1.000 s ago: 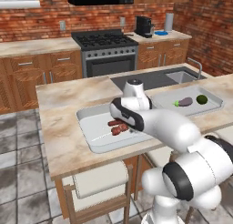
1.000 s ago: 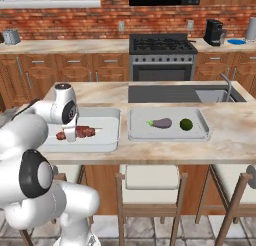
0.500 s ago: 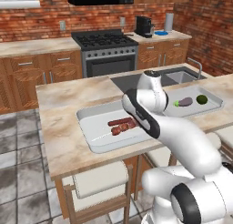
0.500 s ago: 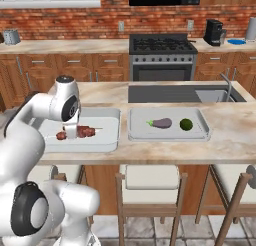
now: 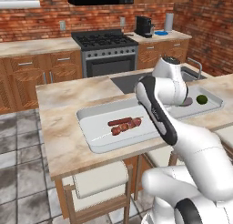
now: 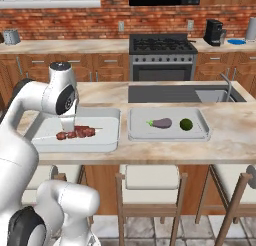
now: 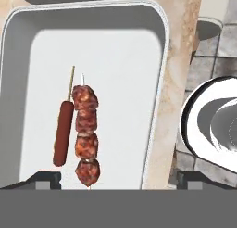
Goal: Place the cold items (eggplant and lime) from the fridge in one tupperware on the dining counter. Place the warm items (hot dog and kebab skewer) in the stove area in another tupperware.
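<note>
A hot dog and a kebab skewer lie side by side in the left tupperware on the dining counter. Above their near ends my gripper points straight down, open, with nothing held between its fingertips. In the right base view the gripper hangs just over the meat in that tupperware. The other tupperware to the right holds the purple eggplant and the green lime. My own arm hides most of the eggplant in the left base view, beside the lime.
A sink is set into the counter behind the right tupperware. Stools stand under the counter's front edge. The stove and a coffee machine are along the back brick wall.
The arm has straightened up and the hand has risen a little above the left tupperware. Hot dog and kebab lie where they were.
</note>
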Robot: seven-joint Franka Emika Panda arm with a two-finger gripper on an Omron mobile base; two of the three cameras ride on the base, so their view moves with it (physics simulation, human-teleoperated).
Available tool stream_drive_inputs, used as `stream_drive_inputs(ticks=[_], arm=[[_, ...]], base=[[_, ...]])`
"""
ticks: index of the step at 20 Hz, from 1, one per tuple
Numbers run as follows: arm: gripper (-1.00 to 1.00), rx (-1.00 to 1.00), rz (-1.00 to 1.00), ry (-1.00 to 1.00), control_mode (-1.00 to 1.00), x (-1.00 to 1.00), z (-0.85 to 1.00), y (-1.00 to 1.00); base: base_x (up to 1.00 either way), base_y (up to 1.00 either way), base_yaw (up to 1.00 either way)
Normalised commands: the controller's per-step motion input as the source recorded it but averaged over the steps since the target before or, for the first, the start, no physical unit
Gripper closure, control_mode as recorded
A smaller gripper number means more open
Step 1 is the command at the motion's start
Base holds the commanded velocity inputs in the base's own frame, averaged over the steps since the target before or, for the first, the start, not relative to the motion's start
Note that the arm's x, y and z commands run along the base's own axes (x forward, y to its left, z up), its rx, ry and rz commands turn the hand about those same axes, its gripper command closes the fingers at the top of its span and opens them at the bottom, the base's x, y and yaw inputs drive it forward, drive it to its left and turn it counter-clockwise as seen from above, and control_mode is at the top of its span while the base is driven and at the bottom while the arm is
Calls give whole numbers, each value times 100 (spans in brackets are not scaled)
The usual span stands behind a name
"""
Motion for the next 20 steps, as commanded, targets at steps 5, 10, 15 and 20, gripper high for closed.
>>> stream_drive_inputs(ticks=[5, 10, 15, 20], arm=[[-100, 0, 4, -14, -100, -66, 17, 0], [-100, 0, 22, -25, -100, -81, 15, 0], [-100, -1, 27, -31, -100, -68, 37, 0], [-100, -8, 21, -22, -100, -56, 60, 0]], base=[[0, 0, 0], [0, 0, 0], [0, 0, 0], [0, 0, 0]])
